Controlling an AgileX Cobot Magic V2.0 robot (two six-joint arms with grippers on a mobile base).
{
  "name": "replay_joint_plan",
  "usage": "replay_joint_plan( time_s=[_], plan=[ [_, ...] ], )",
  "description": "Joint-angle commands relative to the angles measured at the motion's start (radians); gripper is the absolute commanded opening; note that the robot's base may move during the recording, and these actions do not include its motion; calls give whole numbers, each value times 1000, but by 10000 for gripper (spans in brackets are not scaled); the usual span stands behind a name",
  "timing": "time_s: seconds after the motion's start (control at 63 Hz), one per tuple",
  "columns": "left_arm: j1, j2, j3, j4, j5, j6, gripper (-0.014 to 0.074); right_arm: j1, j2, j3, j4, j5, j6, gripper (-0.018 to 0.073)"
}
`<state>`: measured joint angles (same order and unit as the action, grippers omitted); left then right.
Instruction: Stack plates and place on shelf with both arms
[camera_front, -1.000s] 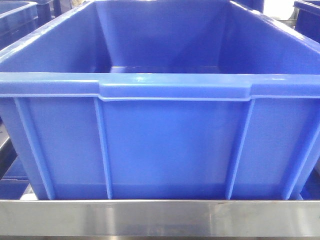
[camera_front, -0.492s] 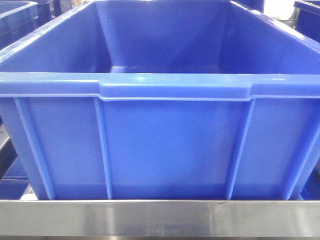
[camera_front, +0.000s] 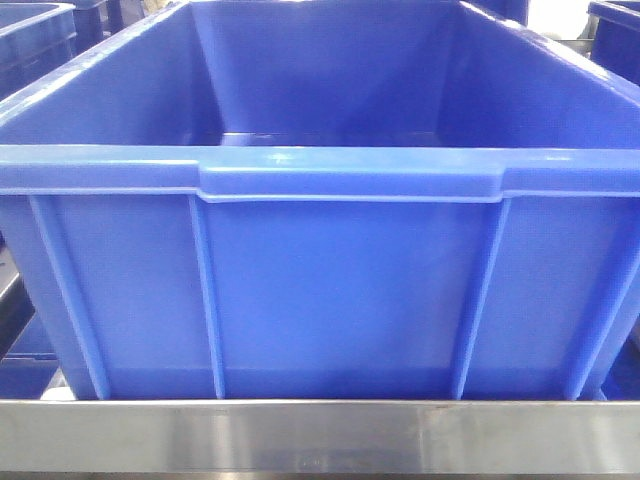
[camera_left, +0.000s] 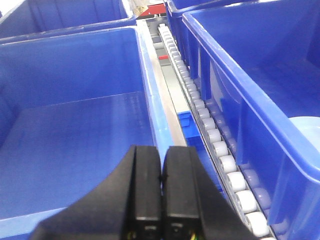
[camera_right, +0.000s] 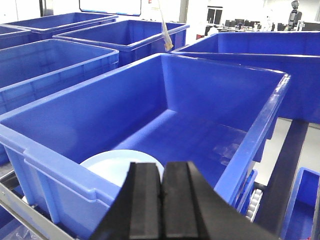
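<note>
While both black grippers sit with jaws pressed together on nothing, the left gripper (camera_left: 161, 180) fills the bottom centre of its wrist view, over the rim of a big blue ribbed plastic crate (camera_left: 75, 115). Right gripper (camera_right: 161, 195) sits bottom centre too, with a pale bluish-white round plate (camera_right: 117, 165) lying flat inside the blue crate behind it. A brushed steel shelf edge (camera_front: 320, 435) runs along the bottom of the front view.

plate (camera_right: 117, 165) in crate (camera_right: 210, 100), crates alongside

The plate (camera_right: 119, 165) is partly hidden behind the crate wall (camera_right: 60, 180).
</note>
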<state>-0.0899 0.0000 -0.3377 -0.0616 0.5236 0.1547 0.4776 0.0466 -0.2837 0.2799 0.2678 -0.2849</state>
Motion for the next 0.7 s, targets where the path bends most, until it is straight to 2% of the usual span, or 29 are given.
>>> replay_joint_plan(
  time_s=[0.0, 0.064, 0.143, 0.191, 0.286, 0.429, 0.683],
  plan=[
    [0, 19, -24, -4, -89, -7, 84, -10, 10, -19, -13, -89, 51, 58],
    [0, 19, -24, -4, -89, -7, 84, -30, 10, -15, -93, -83, 148, 58],
    [0, 19, -24, -4, -89, -7, 84, -85, 10, 0, -219, -85, 335, 58],
    [0, 19, -24, -4, -89, -7, 84, -125, 10, 8, -250, -87, 384, 58],
    [0, 19, -24, -4, -89, -7, 84, -220, 10, 33, -252, -90, 358, 58],
    [0, 19, -24, -4, -89, -7, 84, -363, 0, 101, -252, -149, 243, 58],
    [0, 19, -24, -4, -89, -7, 84, -506, -80, 301, -225, -347, 225, 58]
  ],
)
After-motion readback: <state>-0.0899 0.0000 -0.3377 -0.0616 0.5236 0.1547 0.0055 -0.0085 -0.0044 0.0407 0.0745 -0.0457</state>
